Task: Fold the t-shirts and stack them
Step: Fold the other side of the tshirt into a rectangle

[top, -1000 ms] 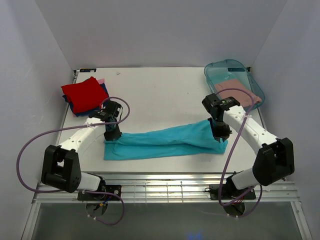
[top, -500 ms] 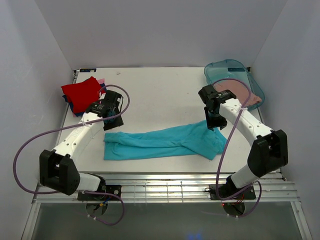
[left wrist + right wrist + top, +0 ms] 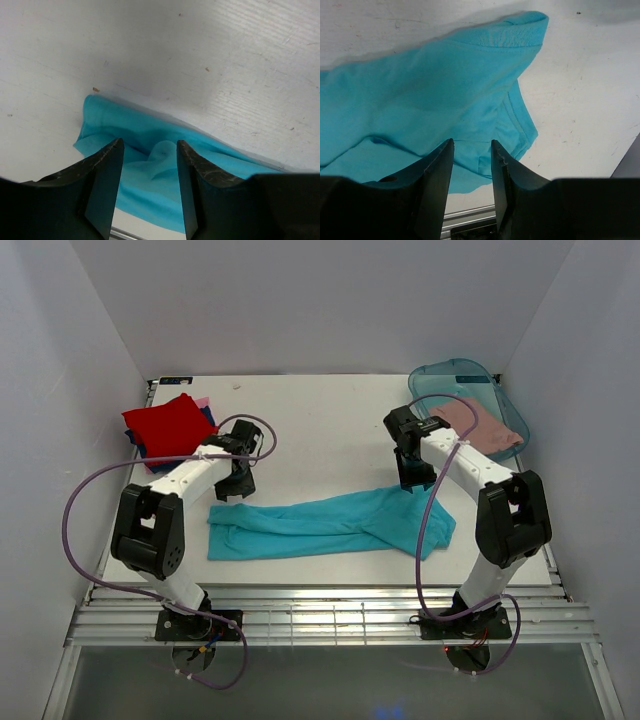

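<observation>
White tabletop [image 3: 320, 420], pale walls [image 3: 300, 300]: the soft teal short-sleeved t-shirt [image 3: 330, 525] is lying as a long limp band near the front edge. Left claw [image 3: 148, 145] and right claw [image 3: 472, 142] are hovering parted and empty by its ends. It's looking light and floppy, likely best pinched at the corners.

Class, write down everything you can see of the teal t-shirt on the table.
The teal t-shirt is soft knit cloth, folded into a long narrow band lying on the white table near its front edge, running left to right. Its right end is wider, with a stitched hem showing; its left end is rumpled. The left claw and right claw hover open over its ends, gripping nothing.
</observation>
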